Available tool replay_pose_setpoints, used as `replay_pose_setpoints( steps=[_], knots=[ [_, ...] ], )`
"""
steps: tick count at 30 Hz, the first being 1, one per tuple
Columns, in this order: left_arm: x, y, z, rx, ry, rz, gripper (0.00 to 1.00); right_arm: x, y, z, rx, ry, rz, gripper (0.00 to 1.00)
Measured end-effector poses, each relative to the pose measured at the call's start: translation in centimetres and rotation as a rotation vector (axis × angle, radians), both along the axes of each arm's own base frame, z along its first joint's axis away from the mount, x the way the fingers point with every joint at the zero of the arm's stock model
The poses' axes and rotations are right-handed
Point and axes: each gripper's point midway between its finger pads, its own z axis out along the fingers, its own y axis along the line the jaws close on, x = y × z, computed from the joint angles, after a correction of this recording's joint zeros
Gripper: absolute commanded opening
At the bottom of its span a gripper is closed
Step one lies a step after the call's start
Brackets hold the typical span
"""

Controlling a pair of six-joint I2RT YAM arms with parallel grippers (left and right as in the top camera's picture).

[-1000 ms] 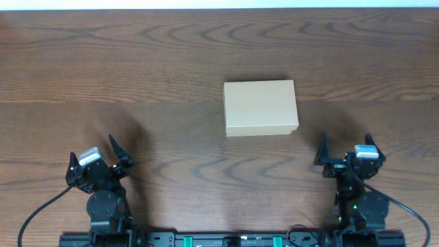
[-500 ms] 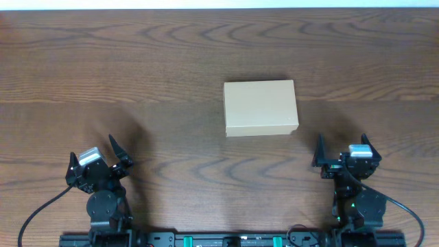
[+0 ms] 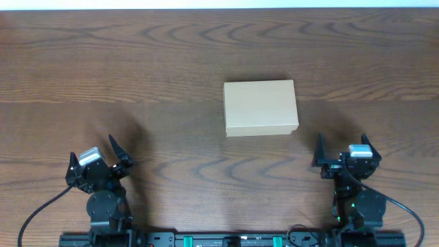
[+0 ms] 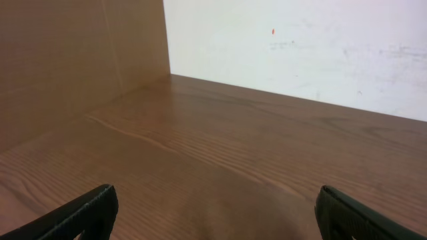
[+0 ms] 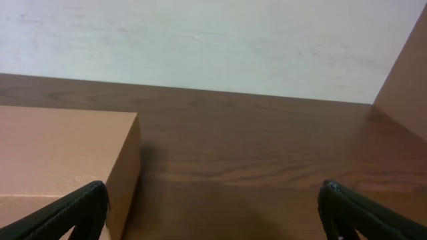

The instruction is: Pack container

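The container (image 3: pixel 260 108), a plain tan cardboard box with its lid down, lies a little right of the table's centre. In the right wrist view the container (image 5: pixel 60 153) fills the left side, just ahead and left of my right gripper (image 5: pixel 213 217). From above, my right gripper (image 3: pixel 342 149) stands open near the front edge, below and right of the box, with nothing between its fingers. At the front left my left gripper (image 3: pixel 94 154) is open and empty, far from the box. The left gripper (image 4: pixel 215 217) in its own wrist view shows only bare wood between its wide-set fingers.
The wooden table (image 3: pixel 137 68) stretches around the box. A white wall (image 4: pixel 300 47) stands behind it, and a wooden side panel (image 4: pixel 67 60) rises at the left; another panel (image 5: pixel 407 73) rises at the right.
The right gripper has moved slightly down. The left arm and the box have not moved.
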Motion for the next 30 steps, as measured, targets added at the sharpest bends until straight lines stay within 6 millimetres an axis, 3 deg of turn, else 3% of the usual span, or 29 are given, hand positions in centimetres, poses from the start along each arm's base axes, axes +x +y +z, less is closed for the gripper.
replay_pose_setpoints(
  steps=[30],
  knots=[
    [0.0,0.0,0.0,0.0,0.0,0.0,0.95,0.0,0.0,-0.01,-0.001,0.0,0.0,0.99]
  ],
)
